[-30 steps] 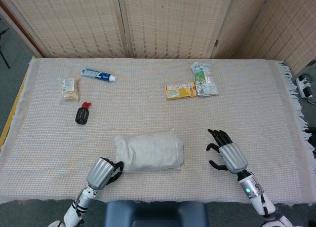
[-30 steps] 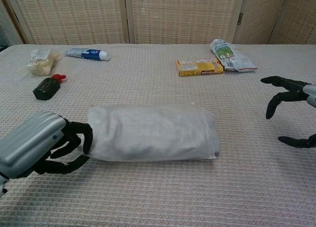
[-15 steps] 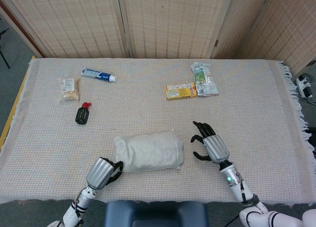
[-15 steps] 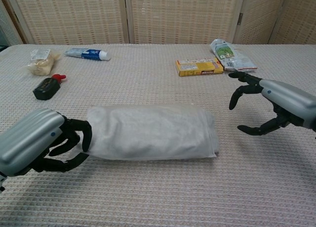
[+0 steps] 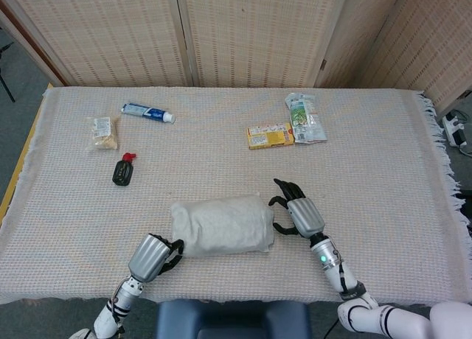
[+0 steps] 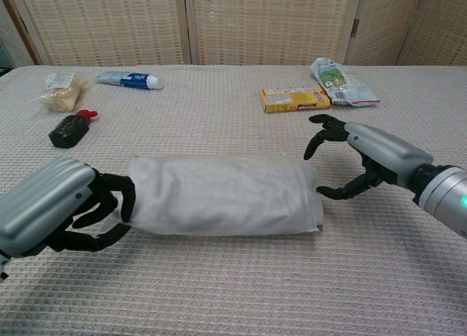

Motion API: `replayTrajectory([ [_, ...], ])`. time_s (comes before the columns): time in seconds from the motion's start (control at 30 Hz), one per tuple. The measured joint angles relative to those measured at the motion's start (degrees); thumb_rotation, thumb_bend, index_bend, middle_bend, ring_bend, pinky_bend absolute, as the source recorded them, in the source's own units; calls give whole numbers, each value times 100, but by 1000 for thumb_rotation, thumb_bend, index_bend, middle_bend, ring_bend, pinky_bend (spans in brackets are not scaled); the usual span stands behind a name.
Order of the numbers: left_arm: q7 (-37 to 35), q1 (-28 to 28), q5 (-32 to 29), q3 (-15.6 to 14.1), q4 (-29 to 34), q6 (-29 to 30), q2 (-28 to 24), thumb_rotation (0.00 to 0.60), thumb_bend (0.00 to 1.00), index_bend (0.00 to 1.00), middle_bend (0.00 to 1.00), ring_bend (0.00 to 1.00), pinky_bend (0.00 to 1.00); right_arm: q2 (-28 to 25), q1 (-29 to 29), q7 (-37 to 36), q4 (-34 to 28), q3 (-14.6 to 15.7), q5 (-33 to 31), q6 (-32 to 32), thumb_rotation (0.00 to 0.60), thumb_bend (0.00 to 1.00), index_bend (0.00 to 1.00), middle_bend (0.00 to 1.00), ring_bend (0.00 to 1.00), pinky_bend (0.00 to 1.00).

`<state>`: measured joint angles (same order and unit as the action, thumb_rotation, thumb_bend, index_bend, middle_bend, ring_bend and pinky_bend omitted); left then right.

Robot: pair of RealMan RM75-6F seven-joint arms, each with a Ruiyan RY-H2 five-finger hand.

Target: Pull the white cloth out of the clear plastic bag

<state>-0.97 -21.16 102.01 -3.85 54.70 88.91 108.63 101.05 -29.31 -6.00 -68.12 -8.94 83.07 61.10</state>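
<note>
The clear plastic bag [image 5: 221, 225] [image 6: 226, 197] lies lengthwise near the table's front edge, filled by the folded white cloth. My left hand [image 5: 153, 256] [image 6: 58, 212] is at the bag's left end, its fingers curled over the edge and the thumb below, pinching the plastic. My right hand [image 5: 299, 210] [image 6: 365, 153] hovers at the bag's right end with fingers spread and thumb low. Its fingertips are close to the plastic without closing on it.
Far left on the woven table cover lie a toothpaste tube [image 5: 147, 112], a snack packet [image 5: 102, 131] and a black bottle with a red cap [image 5: 123, 169]. Farther back on the right are a yellow box [image 5: 269, 135] and a green-white pouch [image 5: 304, 118].
My right hand has swept left from the open table to the bag's right end, staying open. My left hand and the bag have barely moved.
</note>
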Motion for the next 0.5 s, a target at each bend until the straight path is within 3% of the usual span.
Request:
replayTrajectory([
  [0.3, -1, -21, -25, 26, 16, -3, -31, 600, 602, 721, 1000, 1000, 1000, 226, -126, 73, 44, -1, -135, -95, 600, 224, 407, 0, 0, 0],
  [0.5, -1, -23, -28, 23, 27, 2, -44, 600, 604, 722, 1000, 1000, 1000, 367, -161, 138, 140, -22, -260, -96, 600, 302, 498, 0, 0, 0],
])
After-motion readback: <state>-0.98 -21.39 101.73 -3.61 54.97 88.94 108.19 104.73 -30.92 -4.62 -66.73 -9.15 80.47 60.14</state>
